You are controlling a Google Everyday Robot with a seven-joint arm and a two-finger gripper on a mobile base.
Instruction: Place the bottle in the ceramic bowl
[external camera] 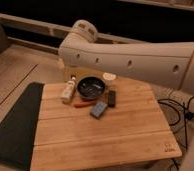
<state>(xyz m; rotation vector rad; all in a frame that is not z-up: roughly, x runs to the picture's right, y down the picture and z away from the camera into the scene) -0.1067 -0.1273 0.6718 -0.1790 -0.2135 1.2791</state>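
On the pale wooden table (100,135), the slim cream bottle (68,91) is seen just left of the glossy dark ceramic bowl (91,88), long axis running front to back, narrow neck toward the far edge. The claw is out of view beyond the cream arm (130,60); its state cannot be told. A grasp across the bottle's body, square to that axis, is advised.

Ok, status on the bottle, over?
Hand not in view. Slim cream bottle on wooden table, left of glossy dark ceramic bowl. Nothing between them.
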